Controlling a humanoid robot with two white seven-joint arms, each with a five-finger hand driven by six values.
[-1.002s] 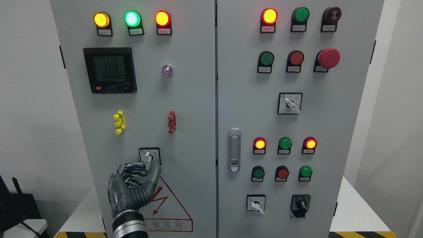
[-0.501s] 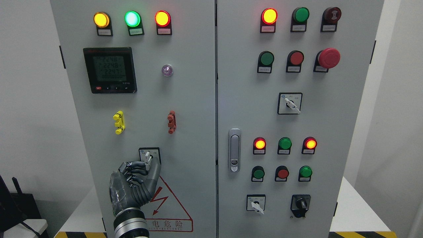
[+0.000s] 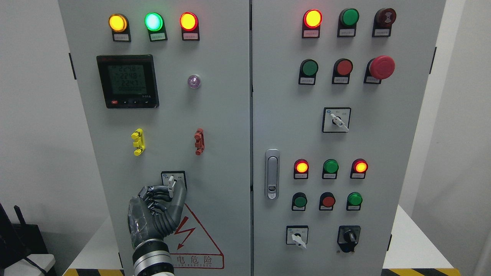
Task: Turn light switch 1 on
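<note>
In the head view, a rotary switch with a white lever sits in a black-framed plate low on the left cabinet door. My left hand reaches up from the bottom edge. Its dark fingers curl in from the left of the lever's lower end and the thumb presses from the right, pinching it. The lever points down, slightly tilted. The plate's lower edge is hidden behind the hand. My right arm does not show.
Above the switch are a yellow terminal, a red terminal, a digital meter and lit indicator lamps. The right door carries a handle, push buttons, a red emergency stop and more rotary switches.
My left hand has crept slightly to the right, still closed around the lever's lower end. The lever's angle looks nearly the same.
</note>
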